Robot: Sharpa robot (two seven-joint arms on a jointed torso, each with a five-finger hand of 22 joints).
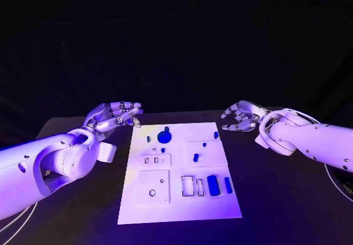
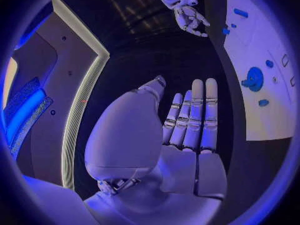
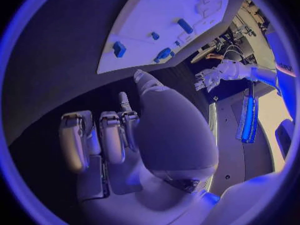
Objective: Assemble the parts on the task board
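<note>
At the far end of the board (image 1: 180, 214), near its twelve o'clock edge, both hands hover just off the corners and neither holds anything. From the left hand (image 1: 116, 116), at about eleven o'clock of the board, the round part (image 1: 164, 137) lies toward four o'clock, near at hand and just inside the edge. From the right hand (image 1: 241, 119), at about one o'clock, the nearest piece is the small peg (image 1: 216, 135) by the right rim, toward seven o'clock. The left hand looks the nearer to the round part, the right hand the nearer to that peg and to the short part (image 1: 196, 157) further down the middle.

In the left wrist view that hand's fingers (image 2: 195, 116) lie straight and close together, with nothing against the palm. The right hand's fingers (image 3: 112, 137) are curled in toward the palm, and they close on nothing.

Toward the board's six o'clock end, two long parts lie with their long axes running twelve to six: the thick bar (image 1: 213, 185) and the thin bar (image 1: 229, 185) beside it, apart from each other and right of two pale slots (image 1: 187, 186). These are well away from both hands, on the right hand's side.

Nothing stands between either hand and the nearest parts. My judgement is that a reach toward the bars can pass to the right of the small upright pieces in the middle, which could be knocked.
</note>
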